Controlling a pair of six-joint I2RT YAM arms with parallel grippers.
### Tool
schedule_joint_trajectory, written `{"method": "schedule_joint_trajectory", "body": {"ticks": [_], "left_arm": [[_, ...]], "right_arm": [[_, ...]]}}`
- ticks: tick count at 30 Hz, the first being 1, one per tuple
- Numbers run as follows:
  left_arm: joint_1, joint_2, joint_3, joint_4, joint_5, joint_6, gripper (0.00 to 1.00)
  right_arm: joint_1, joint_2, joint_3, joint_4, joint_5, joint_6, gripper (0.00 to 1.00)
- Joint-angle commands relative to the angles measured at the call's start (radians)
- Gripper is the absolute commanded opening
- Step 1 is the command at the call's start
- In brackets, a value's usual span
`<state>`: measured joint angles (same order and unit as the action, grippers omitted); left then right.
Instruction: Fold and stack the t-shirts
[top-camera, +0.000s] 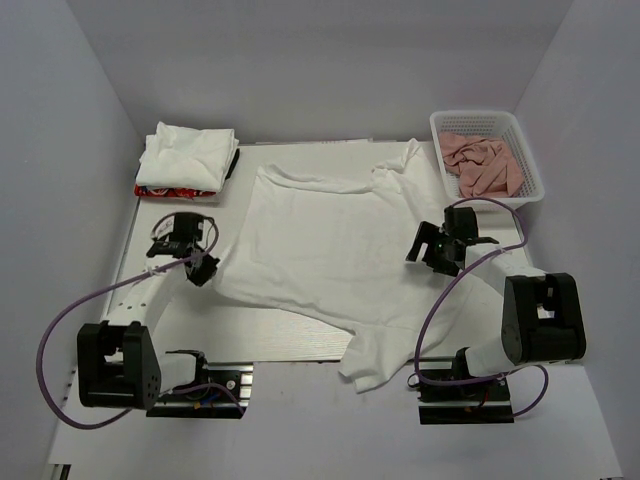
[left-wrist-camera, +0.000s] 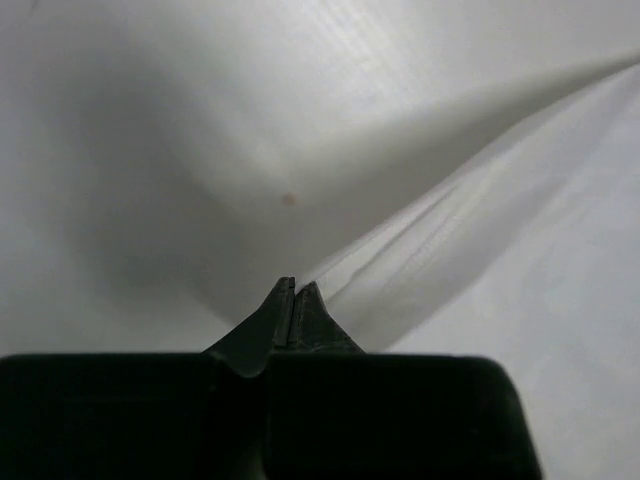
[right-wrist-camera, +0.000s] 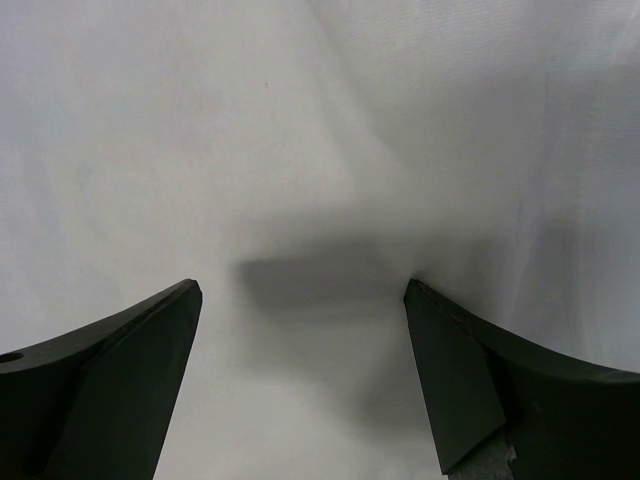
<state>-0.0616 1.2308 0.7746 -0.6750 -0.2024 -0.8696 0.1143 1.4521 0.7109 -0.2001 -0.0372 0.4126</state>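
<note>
One white t-shirt (top-camera: 330, 235) lies spread across the middle of the table, one sleeve hanging over the near edge. A folded white t-shirt (top-camera: 185, 152) rests on a stack at the back left, with a red-printed layer (top-camera: 175, 190) under it. My left gripper (top-camera: 203, 266) sits at the spread shirt's left edge. In the left wrist view its jaws (left-wrist-camera: 296, 284) are shut on that edge, and a fold of cloth (left-wrist-camera: 480, 220) runs away from the tips. My right gripper (top-camera: 428, 252) is over the shirt's right side, open (right-wrist-camera: 300, 285), its fingertips (right-wrist-camera: 420, 300) touching the fabric (right-wrist-camera: 300, 120).
A white plastic basket (top-camera: 529, 152) at the back right holds salmon-pink cloths (top-camera: 485, 165). White walls close in the table on three sides. Purple cables loop beside both arm bases.
</note>
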Motion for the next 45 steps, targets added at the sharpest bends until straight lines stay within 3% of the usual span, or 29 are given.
{"method": "schedule_joint_trajectory", "body": {"ticks": [1,5,7,8,9,11,19,27,33,37,40,45], "left_arm": [[0.016,-0.033,-0.073,-0.179,-0.023,-0.166,0.02],[0.025,-0.112,-0.145,-0.343,-0.042,-0.259,0.11],[0.004,-0.175,-0.173,-0.370,-0.013,-0.299,0.28],[0.003,-0.210,-0.205,-0.347,0.016,-0.287,0.47],[0.019,-0.271,-0.215,-0.334,0.068,-0.278,0.81],[0.019,-0.316,-0.206,-0.305,0.069,-0.269,1.00],[0.009,-0.260,-0.083,-0.305,-0.034,-0.184,1.00],[0.000,-0.212,-0.189,-0.095,0.155,-0.058,1.00],[0.000,-0.147,-0.115,-0.012,0.155,-0.011,1.00],[0.000,-0.050,0.032,-0.014,0.123,0.000,1.00],[-0.009,0.011,0.043,0.124,0.220,0.029,1.00],[-0.018,0.313,0.135,0.276,0.339,0.075,1.00]], "right_arm": [[-0.021,0.042,-0.034,-0.098,0.013,-0.014,0.89],[-0.024,0.025,-0.019,-0.105,0.013,-0.015,0.89],[-0.024,0.007,-0.021,-0.102,0.017,-0.020,0.90],[-0.022,0.004,-0.022,-0.104,0.017,-0.017,0.90],[-0.021,-0.008,-0.022,-0.101,0.013,-0.027,0.90],[-0.016,-0.018,-0.022,-0.094,0.007,-0.043,0.90],[0.005,-0.176,-0.019,-0.117,0.002,-0.066,0.90],[0.048,-0.182,-0.043,-0.122,-0.009,-0.058,0.90],[0.068,-0.034,0.007,-0.105,0.032,-0.028,0.90],[0.061,0.077,0.099,-0.120,0.097,-0.011,0.90],[0.061,0.184,0.162,-0.142,0.122,-0.001,0.90],[0.062,0.289,0.269,-0.157,0.091,0.009,0.90]]}}
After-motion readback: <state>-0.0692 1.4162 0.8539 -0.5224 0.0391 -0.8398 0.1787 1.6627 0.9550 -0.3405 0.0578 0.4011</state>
